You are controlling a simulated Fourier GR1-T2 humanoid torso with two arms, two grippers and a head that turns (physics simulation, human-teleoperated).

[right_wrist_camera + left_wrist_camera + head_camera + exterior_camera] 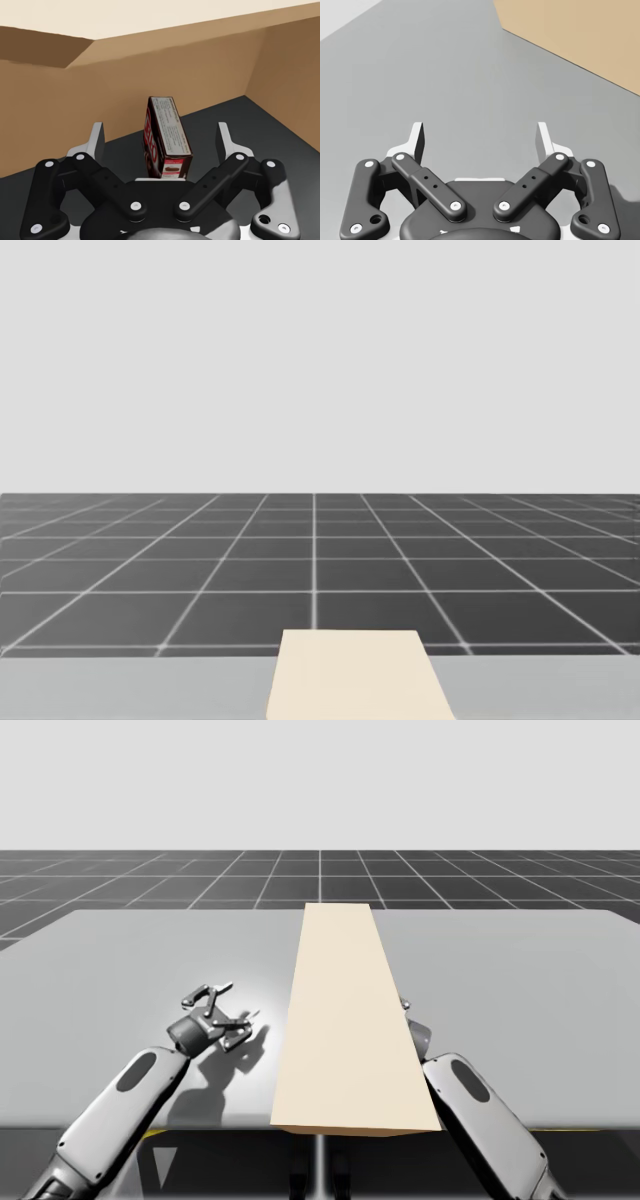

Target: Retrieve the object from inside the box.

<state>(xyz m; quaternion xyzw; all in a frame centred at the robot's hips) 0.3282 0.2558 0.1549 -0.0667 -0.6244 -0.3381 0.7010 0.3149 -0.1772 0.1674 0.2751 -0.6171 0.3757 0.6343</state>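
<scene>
A long tan box [343,1010] lies down the middle of the grey table [130,970]; its top also shows in the head view [355,680]. My right arm reaches into the box from its right side. Inside, a small dark red carton [167,137] stands upright on the dark floor, between the fingers of my right gripper [161,142], which is open and not touching it. My left gripper [222,1010] hovers open over bare table to the left of the box, whose tan side [580,35] lies ahead of it [481,142].
Brown inner walls [100,85] of the box close in ahead of and beside my right gripper. The table's front edge [150,1128] runs near my arms. A dark gridded floor [300,570] lies beyond the table.
</scene>
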